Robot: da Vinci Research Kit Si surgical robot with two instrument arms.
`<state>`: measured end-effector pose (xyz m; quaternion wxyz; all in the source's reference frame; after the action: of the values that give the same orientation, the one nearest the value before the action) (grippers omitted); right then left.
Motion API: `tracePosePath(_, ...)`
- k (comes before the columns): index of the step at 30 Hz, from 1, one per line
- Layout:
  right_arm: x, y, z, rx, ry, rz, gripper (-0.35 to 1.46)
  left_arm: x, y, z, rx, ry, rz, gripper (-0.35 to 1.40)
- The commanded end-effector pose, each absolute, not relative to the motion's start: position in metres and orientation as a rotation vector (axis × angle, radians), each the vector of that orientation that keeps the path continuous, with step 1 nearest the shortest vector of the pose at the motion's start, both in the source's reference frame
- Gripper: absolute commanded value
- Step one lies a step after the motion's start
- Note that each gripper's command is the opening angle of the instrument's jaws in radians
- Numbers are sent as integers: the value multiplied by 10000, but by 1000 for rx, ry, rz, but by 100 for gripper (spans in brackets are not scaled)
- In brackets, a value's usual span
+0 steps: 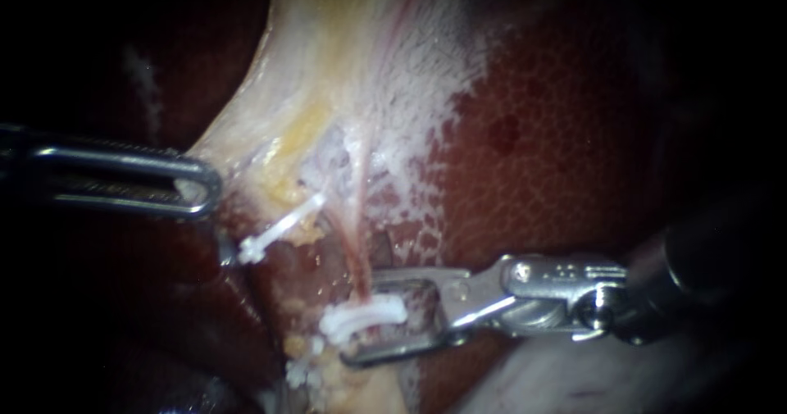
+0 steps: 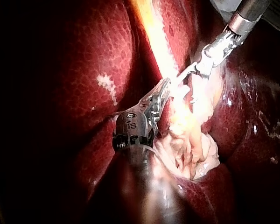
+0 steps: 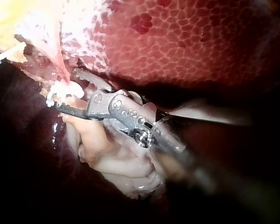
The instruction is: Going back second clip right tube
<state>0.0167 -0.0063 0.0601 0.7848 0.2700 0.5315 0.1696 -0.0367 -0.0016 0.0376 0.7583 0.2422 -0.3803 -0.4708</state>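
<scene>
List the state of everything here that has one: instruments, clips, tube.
left instrument: jaws shut on pale tissue, which is taut.
right instrument: jaws open, one on each side of the lower clip.
lower clip: closed across the right tube.
upper clip: closed, clear of both instruments.
right tube: stretched, uncut, clipped.

White clip (image 1: pixel 361 316), apparently across pink tube (image 1: pixel 353 246)

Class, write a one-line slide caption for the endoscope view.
Right instrument, jaws open, straddles a white clip on the pink tube; left instrument grips pale tissue.
</scene>
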Motion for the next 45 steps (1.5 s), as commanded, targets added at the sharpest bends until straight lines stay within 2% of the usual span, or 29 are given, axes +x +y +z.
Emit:
tracePosePath(1, 161, -61, 601, 568, 1149, 362, 60, -367, -16, 376, 528, -829, -1025, -35)
tracePosePath(16, 108, -37, 582, 401, 1212, 131, 60, -366, -15, 378, 529, -829, -1024, -35)
tracePosePath(20, 100, -31, 576, 387, 1220, 101, 60, -366, -16, 379, 529, -829, -1024, -35)
tracePosePath(34, 77, -21, 565, 359, 1235, 46, 60, -360, -11, 393, 523, -829, -1025, -35)
tracePosePath(45, 67, -12, 557, 359, 1238, 40, 60, -358, -9, 408, 520, -824, -1022, -35)
